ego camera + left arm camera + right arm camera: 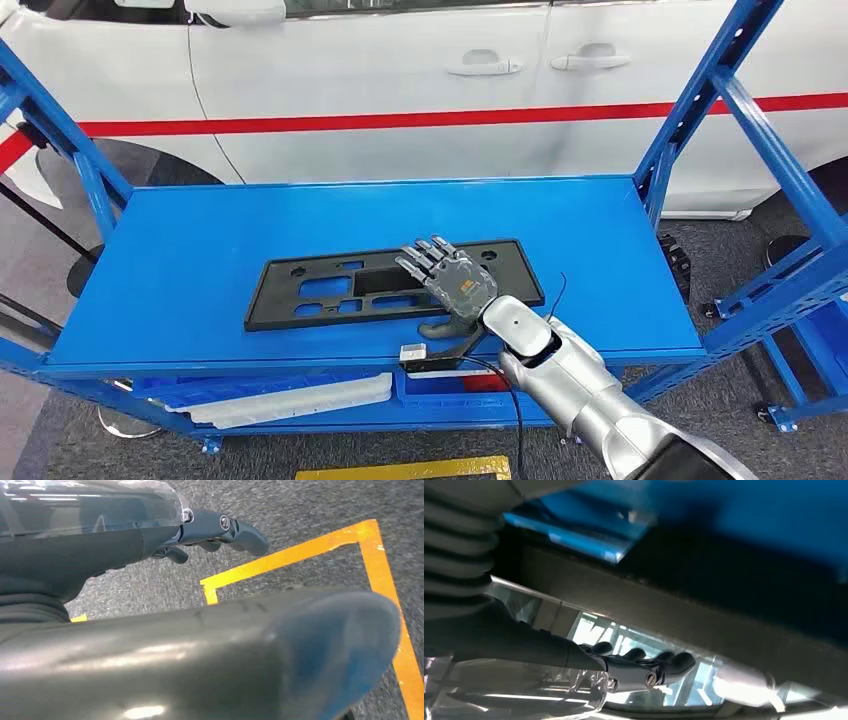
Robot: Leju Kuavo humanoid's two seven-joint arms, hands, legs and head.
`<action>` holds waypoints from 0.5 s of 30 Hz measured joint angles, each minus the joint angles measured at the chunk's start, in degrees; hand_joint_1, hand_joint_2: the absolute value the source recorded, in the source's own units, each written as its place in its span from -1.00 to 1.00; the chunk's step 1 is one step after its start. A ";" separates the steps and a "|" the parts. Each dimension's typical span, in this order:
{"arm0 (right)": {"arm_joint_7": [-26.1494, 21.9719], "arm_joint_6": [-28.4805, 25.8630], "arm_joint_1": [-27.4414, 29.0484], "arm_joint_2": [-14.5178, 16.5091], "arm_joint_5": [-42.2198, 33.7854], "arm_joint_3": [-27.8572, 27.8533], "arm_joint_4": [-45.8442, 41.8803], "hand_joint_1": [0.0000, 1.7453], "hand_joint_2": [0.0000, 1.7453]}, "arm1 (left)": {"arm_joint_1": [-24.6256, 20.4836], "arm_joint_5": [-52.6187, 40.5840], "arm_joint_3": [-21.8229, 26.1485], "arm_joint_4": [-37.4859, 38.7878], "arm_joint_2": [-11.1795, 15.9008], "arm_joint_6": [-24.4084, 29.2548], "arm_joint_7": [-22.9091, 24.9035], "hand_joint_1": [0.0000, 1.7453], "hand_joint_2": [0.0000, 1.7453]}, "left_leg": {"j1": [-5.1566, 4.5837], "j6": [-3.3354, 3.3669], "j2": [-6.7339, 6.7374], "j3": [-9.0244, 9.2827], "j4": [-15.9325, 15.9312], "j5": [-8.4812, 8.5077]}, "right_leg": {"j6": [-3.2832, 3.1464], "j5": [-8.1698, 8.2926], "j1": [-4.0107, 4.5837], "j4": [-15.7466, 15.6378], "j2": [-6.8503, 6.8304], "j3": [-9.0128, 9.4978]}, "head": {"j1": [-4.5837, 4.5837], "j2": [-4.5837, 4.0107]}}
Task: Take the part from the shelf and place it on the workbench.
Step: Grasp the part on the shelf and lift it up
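Right hand (452,282) is reaching over a flat black part (330,290) lying on the blue shelf (180,260), fingers spread apart and holding nothing. Left hand (220,532) is hanging above grey floor (310,510), fingers nearly straight, empty.

The part (390,285) lies mid-frame on the shelf (200,250), toward its front edge. The right hand (450,280) rests on the part's right half. A car (400,80) stands behind, across the top.

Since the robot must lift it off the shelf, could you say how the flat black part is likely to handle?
The black part looks thin, long and full of cut-outs, so probably light and may flex. Lying flat on the blue shelf, it offers little edge. The right hand lies over it.
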 joint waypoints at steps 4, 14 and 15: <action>0.62 -0.18 -1.36 0.10 0.46 0.68 1.86 -1.00 1.00 | -0.14 -0.04 0.02 -0.01 -0.08 -0.05 0.03 -1.00 -1.00 | 0.60 0.62 0.20 0.98 -1.19 0.43 | 0.82 -3.23 -0.02 4.85 -0.11 -2.02 | 0.02 0.00; 3.57 0.32 -3.56 0.14 1.54 4.34 5.00 0.92 1.00 | -0.10 -0.05 0.17 0.01 -0.23 -0.13 0.21 -1.00 -1.00 | 0.32 -0.35 -0.07 1.26 0.30 -1.19 | 0.87 0.29 -0.59 0.92 -0.37 -1.19 | 0.02 0.00; 3.62 0.32 -3.59 0.15 1.57 4.56 5.12 0.94 1.00 | -0.08 -0.06 0.22 0.01 -0.23 -0.13 0.22 -1.00 -1.00 | 0.26 -0.64 -0.09 1.26 0.32 -1.26 | 0.58 0.27 -0.46 0.94 -0.31 -1.19 | 0.02 0.00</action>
